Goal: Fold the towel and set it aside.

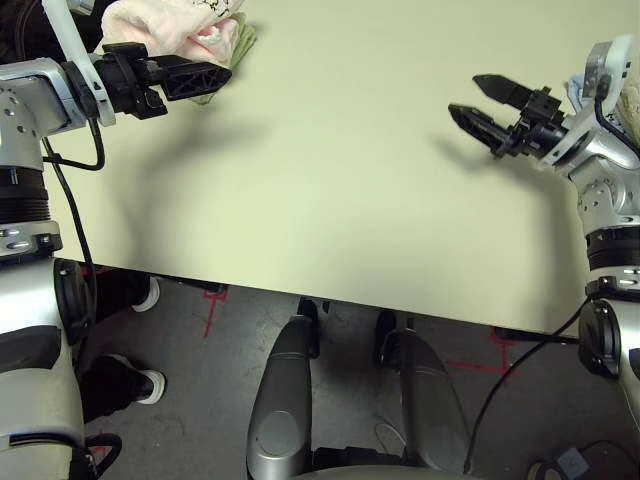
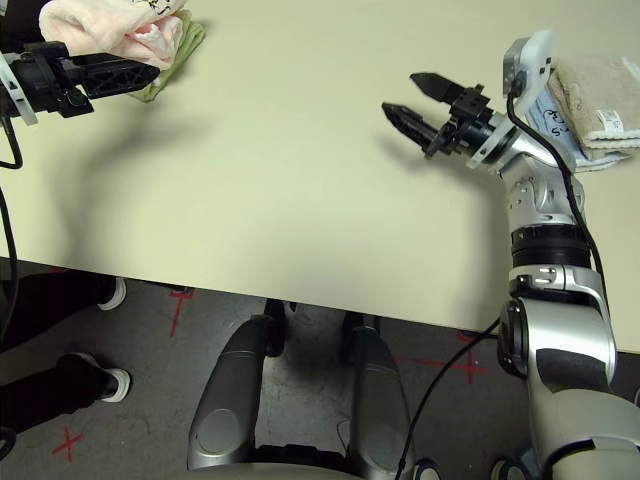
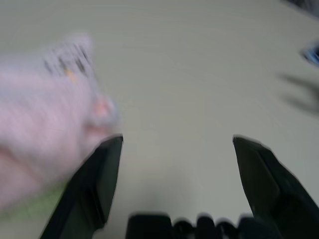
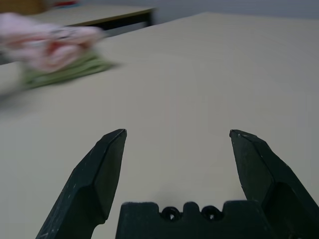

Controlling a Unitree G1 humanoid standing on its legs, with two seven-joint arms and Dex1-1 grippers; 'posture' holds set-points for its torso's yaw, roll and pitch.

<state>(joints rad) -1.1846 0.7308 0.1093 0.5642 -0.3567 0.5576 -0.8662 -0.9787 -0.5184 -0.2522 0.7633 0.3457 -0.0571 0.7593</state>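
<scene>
I see a plain pale table (image 1: 330, 170), bare across its middle, with grey floor (image 1: 230, 330) marked by red crosses below its near edge, and someone's black-and-white shoes (image 1: 125, 385) there on my left. The towel (image 1: 165, 25) sits bunched at the far left corner on a green cloth (image 1: 240, 40). My left pincer (image 1: 195, 78) hangs just beside it, spread wide and empty. At the right edge lie folded beige and blue cloths (image 2: 595, 105); my right pincer (image 2: 415, 100) hovers near them, also wide
</scene>
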